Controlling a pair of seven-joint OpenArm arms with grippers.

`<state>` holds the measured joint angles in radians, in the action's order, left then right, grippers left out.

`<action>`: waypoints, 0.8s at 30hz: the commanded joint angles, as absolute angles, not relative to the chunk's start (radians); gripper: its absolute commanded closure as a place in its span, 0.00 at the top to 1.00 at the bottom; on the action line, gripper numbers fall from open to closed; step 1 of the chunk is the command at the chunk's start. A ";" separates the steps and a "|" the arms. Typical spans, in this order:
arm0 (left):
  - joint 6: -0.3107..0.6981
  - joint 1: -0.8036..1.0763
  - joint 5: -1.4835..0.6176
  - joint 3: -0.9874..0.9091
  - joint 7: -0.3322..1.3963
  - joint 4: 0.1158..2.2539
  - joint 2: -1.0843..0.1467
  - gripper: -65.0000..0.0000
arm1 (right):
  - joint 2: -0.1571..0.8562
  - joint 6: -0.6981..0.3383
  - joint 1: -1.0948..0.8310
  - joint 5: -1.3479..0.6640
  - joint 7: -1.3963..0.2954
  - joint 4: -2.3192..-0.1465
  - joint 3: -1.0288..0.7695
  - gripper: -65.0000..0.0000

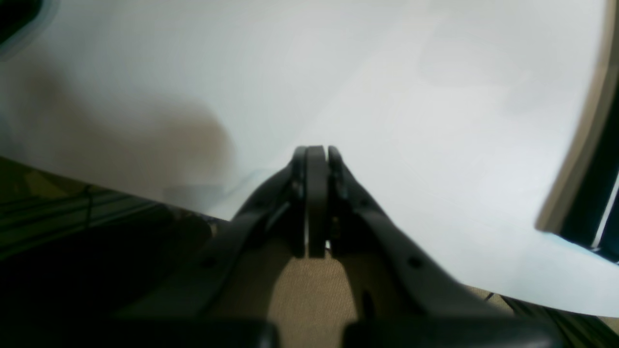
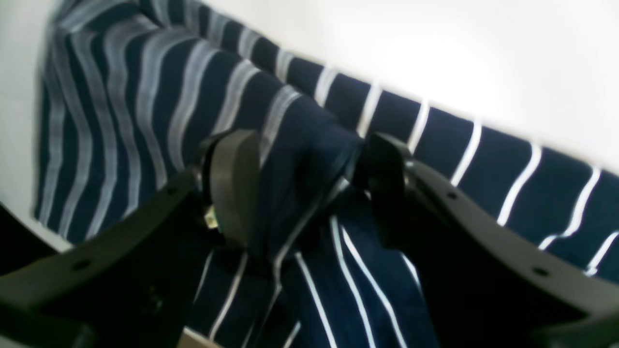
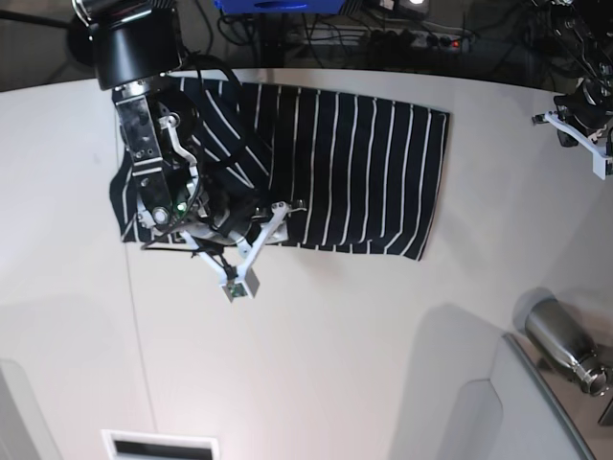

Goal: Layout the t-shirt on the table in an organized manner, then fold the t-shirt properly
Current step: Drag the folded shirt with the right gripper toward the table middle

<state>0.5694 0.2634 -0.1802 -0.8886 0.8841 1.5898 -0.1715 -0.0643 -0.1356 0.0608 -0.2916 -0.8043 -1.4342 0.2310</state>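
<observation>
The right jaws [image 2: 302,188] stand spread wide over the shirt [image 3: 354,172], a raised ridge of navy striped cloth between the two pads but not pinched; one pad [image 2: 234,186] touches the fold's side, the other sits just beside it. They are released, grasping nothing yet. Outward from there, the shirt lies partly spread toward the counter's [image 3: 335,364] far edge: its right part is fairly flat, while the end under the right arm is bunched and rumpled near the counter's left side in the base view. The left jaws [image 1: 314,203] are clenched on nothing, hovering over bare counter near its edge, well apart from the shirt.

Risks, as I judge them: if the right jaws close here they may catch several layers at once, so a pull would drag the whole bunch instead of opening it. A pull from one side alone could also slide the flat part askew, since the left arm holds nothing down.
</observation>
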 commanded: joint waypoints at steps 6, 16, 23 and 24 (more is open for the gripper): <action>0.567 0.260 -0.185 -0.894 0.872 1.593 -0.186 0.00 | -0.090 -0.137 0.084 -0.302 -0.783 -1.389 0.229 0.51; 0.567 0.260 -0.185 -0.894 0.872 1.547 -0.186 0.00 | -0.088 -0.137 0.108 -0.302 -0.750 -1.319 0.228 0.27; 0.567 0.259 -0.185 -0.894 0.872 1.549 -0.188 0.00 | -0.090 -0.139 0.110 -0.302 -0.753 -1.303 0.119 0.01; 0.567 0.257 -0.185 -0.894 0.872 1.549 -0.188 0.00 | -0.090 -0.139 0.110 -0.302 -0.753 -1.303 0.099 0.01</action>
